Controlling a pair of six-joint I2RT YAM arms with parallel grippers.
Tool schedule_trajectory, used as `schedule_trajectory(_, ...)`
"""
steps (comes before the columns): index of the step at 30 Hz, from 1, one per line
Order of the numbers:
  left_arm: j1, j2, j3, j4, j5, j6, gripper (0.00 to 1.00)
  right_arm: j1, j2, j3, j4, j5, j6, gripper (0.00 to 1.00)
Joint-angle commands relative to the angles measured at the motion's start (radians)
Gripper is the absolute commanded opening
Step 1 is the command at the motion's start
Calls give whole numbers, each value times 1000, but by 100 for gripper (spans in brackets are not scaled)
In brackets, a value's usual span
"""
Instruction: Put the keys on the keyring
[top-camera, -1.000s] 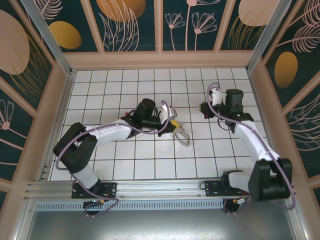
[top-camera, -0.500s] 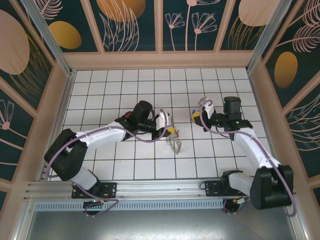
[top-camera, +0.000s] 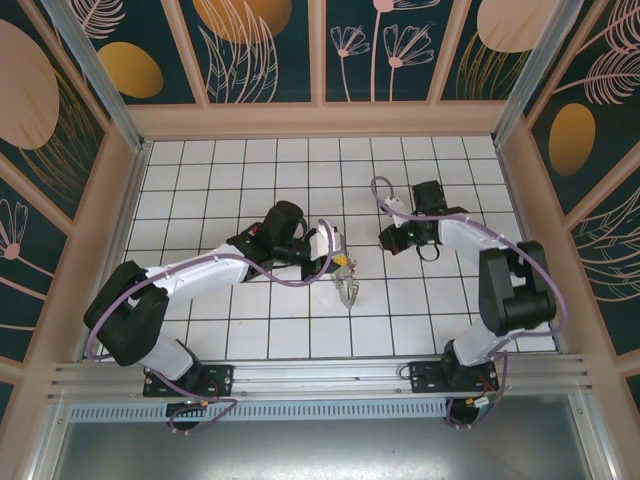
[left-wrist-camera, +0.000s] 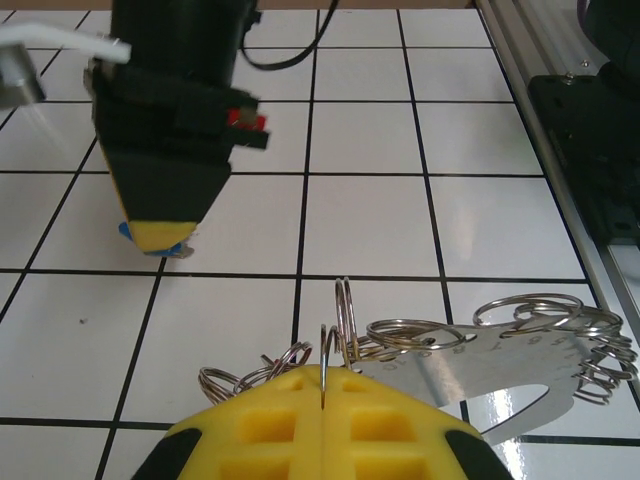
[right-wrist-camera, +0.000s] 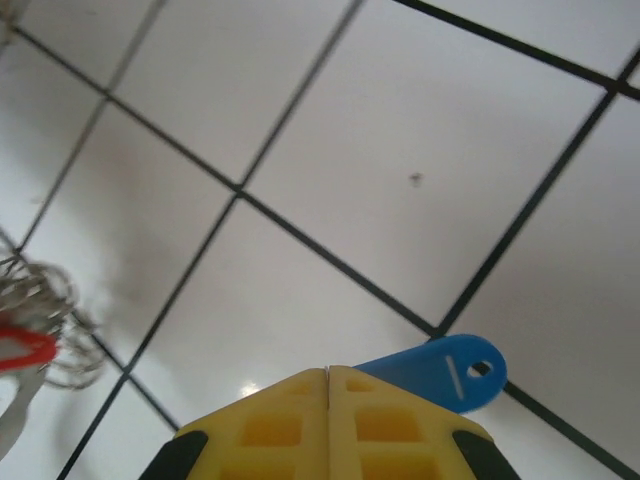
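My left gripper (top-camera: 340, 265) (left-wrist-camera: 323, 385) is shut on one thin wire ring of the keyring (top-camera: 348, 290) (left-wrist-camera: 346, 320). The keyring is a bunch of silvery rings with a flat silver plate (left-wrist-camera: 490, 375), and it hangs just above the tiles. My right gripper (top-camera: 392, 238) (right-wrist-camera: 328, 375) (left-wrist-camera: 160, 235) is about one tile to the right, shut on a blue teardrop tag (right-wrist-camera: 440, 370) with a hole at its free end. In the right wrist view the ring bunch (right-wrist-camera: 45, 300) shows at the left with a red piece (right-wrist-camera: 20, 350). It is too blurred to tell whether that is one of the keys.
White tiled floor (top-camera: 250, 160) with raised wooden walls on three sides and a metal rail (top-camera: 300, 375) along the near edge. The right arm's elbow (top-camera: 510, 290) stands near the right wall. The left arm stretches across the floor's left half.
The right gripper has swung left and slightly nearer, closing on the left gripper, with its elbow folding upward. The left gripper and keyring shifted slightly left early on, then held still.
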Motion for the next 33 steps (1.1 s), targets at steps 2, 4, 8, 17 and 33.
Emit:
schedule_trajectory(2,-8,-27,-8,77,12,-27,0,3,112,102,-98,76,127,2)
schedule_trajectory(4,-8,-21,-7,80,16,-35,0,3,156,143,-126,79,154,3)
schedule_trajectory(8,-8,-13,-6,90,26,-49,0,3,195,180,-148,85,175,6)
schedule_trajectory(17,-8,-1,1,95,29,-52,0,3,224,196,-155,105,195,14)
schedule_trajectory(33,-8,11,7,92,31,-56,0,3,224,190,-177,115,178,14)
